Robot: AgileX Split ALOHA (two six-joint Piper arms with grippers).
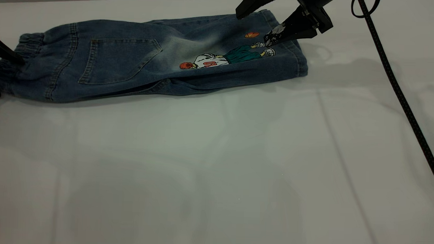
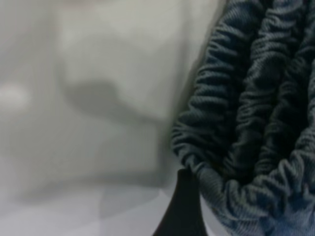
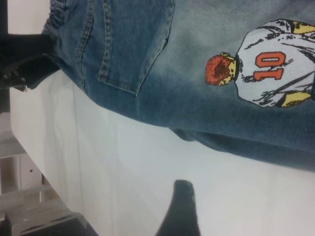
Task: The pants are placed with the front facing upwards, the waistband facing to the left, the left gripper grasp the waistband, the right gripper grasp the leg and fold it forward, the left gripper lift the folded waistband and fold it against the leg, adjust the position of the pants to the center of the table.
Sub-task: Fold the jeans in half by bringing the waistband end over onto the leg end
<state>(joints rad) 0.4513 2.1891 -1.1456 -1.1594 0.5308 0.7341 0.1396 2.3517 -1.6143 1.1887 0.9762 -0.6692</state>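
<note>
I see the pants [image 1: 147, 61] folded lengthwise across the upper left of the table [image 1: 215, 172], my left gripper [image 1: 1, 55] open at the waistband [image 1: 28, 45] at left edge, my right gripper [image 1: 254, 25] spread apart over the leg end, upper right.

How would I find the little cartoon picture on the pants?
Find the white table, then the blue pants lying near its far edge. Near the leg end, under the right hand, is a cartoon figure in a white shirt numbered 10.
</note>
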